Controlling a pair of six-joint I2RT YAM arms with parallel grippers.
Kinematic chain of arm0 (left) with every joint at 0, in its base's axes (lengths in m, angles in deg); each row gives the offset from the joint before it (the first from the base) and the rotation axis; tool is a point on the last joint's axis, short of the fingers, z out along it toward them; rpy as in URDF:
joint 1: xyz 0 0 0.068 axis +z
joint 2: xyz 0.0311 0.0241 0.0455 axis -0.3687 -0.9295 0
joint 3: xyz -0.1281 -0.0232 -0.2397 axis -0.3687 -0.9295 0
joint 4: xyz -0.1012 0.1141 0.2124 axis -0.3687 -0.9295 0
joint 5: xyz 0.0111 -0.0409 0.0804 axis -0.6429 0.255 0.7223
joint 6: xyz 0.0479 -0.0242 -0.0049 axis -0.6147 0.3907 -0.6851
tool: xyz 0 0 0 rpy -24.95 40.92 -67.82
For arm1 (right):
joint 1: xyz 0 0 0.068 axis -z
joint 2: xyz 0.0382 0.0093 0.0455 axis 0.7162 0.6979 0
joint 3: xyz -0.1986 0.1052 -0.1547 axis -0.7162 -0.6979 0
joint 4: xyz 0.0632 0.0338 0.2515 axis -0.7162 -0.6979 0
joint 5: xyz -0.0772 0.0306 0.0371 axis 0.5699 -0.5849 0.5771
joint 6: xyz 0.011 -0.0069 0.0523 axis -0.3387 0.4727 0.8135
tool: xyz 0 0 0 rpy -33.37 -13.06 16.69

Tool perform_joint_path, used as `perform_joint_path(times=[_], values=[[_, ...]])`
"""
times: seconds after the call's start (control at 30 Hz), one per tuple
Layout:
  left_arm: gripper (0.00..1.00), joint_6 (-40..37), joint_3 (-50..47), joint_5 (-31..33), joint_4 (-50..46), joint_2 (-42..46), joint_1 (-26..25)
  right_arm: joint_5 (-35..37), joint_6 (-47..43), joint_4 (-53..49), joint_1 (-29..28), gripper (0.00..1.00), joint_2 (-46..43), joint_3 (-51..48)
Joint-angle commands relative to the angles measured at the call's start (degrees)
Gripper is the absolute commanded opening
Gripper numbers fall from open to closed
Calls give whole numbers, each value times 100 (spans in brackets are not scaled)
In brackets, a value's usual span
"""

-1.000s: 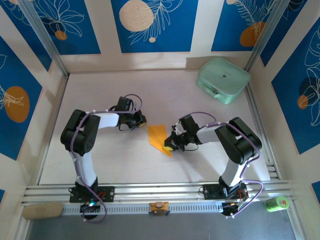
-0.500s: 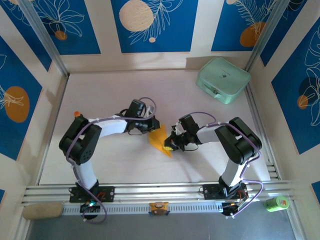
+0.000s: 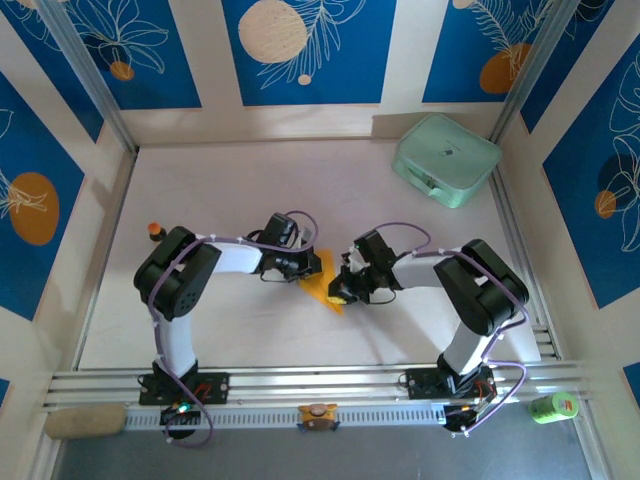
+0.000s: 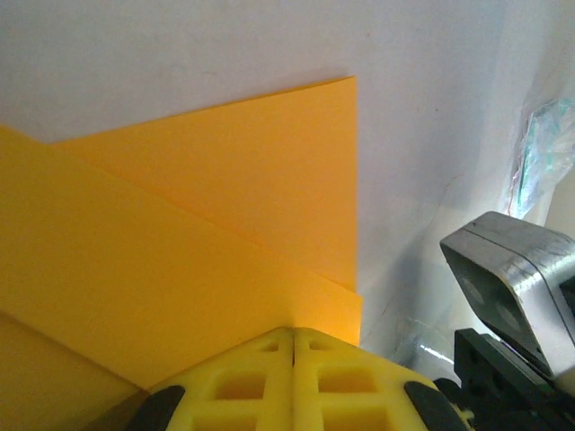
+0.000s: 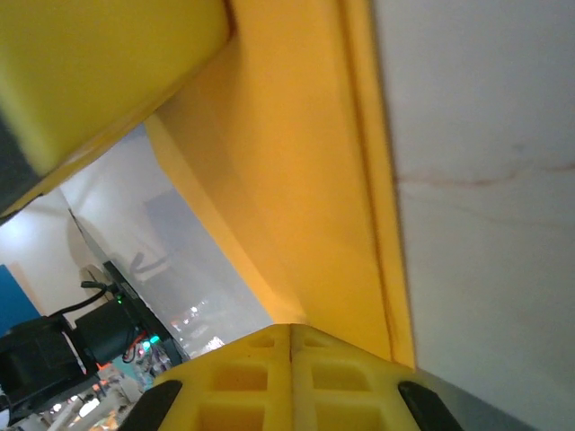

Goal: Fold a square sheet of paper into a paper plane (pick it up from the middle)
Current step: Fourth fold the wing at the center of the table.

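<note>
My left pincer [image 3: 308, 266] has crossed onto the paper [image 3: 318, 288] — closed, like my right pincer [image 3: 340, 290] pinning it; creasing looks next.

White table [image 3: 250, 180] bears orange paper [image 3: 322, 292], mint case [image 3: 446, 158], small bottle [image 3: 154, 230].

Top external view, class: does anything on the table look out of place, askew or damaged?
Nothing looks damaged. The folded orange paper lies on the table, creases straight; only the mint-green case sits skewed at the far right corner.

Lab test cell — aluminium rails [image 3: 300, 380], blue printed panels [image 3: 310, 50] all round.
</note>
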Motion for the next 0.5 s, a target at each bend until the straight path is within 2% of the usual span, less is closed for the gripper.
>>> perform_joint_path(times=[0.0,0.13,0.27,0.47], values=[[0,-157,-194,243,-201,-175,49,167,-333,-529,-96,0,-54,277],[0,-163,-177,224,-183,-198,49,289,-451,-610,-122,0,129,477],[0,-187,-175,222,-208,-184,65,525,-671,-1166,-129,0,325,601],[0,-202,-210,204,-217,-178,189,133,-563,-842,-133,0,57,-101]])
